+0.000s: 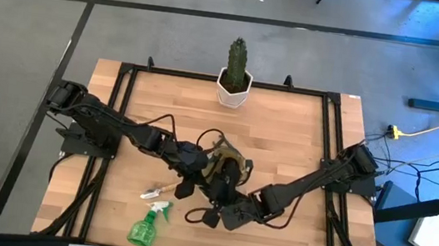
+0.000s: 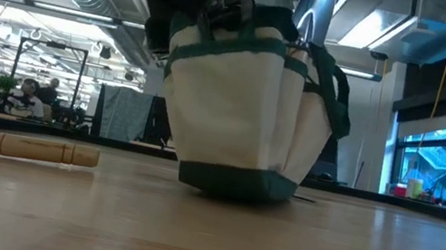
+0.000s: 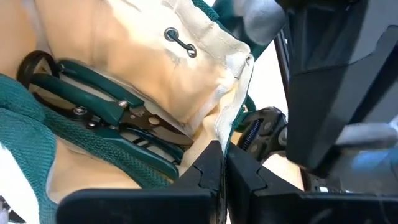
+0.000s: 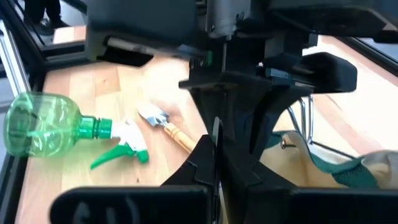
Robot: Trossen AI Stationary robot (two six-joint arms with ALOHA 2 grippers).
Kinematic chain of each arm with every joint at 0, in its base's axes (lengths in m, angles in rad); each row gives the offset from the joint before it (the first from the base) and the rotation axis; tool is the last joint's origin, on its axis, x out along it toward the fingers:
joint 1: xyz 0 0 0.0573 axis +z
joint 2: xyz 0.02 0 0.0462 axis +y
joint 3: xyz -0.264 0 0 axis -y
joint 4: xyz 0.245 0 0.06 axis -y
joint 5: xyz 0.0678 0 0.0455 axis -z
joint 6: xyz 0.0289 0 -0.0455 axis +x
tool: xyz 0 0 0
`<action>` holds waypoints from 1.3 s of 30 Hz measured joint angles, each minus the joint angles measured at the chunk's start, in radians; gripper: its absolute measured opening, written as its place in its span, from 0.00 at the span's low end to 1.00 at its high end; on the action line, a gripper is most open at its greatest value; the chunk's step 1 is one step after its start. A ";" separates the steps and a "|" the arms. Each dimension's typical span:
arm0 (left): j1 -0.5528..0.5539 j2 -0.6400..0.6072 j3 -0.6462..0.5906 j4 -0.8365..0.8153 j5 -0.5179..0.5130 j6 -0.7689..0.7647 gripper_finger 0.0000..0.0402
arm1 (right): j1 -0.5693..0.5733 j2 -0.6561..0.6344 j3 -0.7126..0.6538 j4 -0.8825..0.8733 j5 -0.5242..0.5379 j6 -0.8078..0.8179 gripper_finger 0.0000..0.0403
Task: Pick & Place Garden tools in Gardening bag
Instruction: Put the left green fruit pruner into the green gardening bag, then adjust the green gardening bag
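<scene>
Looking down, we see both grippers pinched shut at the tan-and-green fabric bag (image 1: 227, 164); the wooden-handled trowel (image 1: 163, 189) lies just left, long axis crosswise, nearer the left gripper (image 1: 198, 164) than the right gripper (image 1: 225, 193).

One bag (image 1: 228, 159), one shears (image 3: 118, 118), one trowel (image 1: 163, 188), one spray bottle (image 1: 146, 225), one cactus (image 1: 236, 60).

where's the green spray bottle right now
In the high view, the spray bottle lies on the table's near-left part, beside the trowel.
</scene>
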 joint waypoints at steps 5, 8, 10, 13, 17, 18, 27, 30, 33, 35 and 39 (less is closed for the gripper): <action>0.001 0.000 0.000 0.000 0.000 -0.003 0.01 | 0.008 0.000 0.000 -0.015 -0.002 0.000 0.02; 0.001 0.000 0.000 0.000 0.001 -0.003 0.01 | 0.008 0.000 0.000 -0.014 -0.008 0.000 0.02; 0.001 0.000 0.000 0.001 0.004 -0.004 0.01 | 0.008 0.000 -0.001 -0.003 -0.009 0.003 0.04; 0.001 0.000 0.000 0.009 0.016 -0.004 0.01 | 0.007 0.000 -0.002 0.034 -0.037 -0.004 0.08; 0.001 0.000 0.000 0.011 0.018 -0.004 0.01 | 0.009 0.001 -0.003 0.060 -0.046 -0.009 0.16; 0.001 0.000 0.000 0.011 0.018 -0.004 0.01 | 0.009 0.002 -0.003 0.068 -0.046 -0.010 0.19; 0.001 -0.002 0.000 0.009 0.015 -0.004 0.01 | 0.010 0.003 0.019 0.079 -0.014 -0.012 0.44; 0.001 -0.002 0.000 0.006 0.014 -0.004 0.01 | 0.012 0.003 0.019 0.080 -0.001 -0.010 0.51; 0.001 -0.002 0.000 0.002 0.014 -0.004 0.01 | 0.014 0.002 0.019 0.093 0.016 0.001 0.56; 0.001 -0.002 0.000 -0.008 0.014 -0.004 0.01 | 0.018 -0.009 0.019 0.096 0.042 -0.008 0.58; 0.001 -0.002 0.000 -0.023 0.014 -0.004 0.01 | 0.018 -0.028 0.021 0.102 0.055 -0.046 0.58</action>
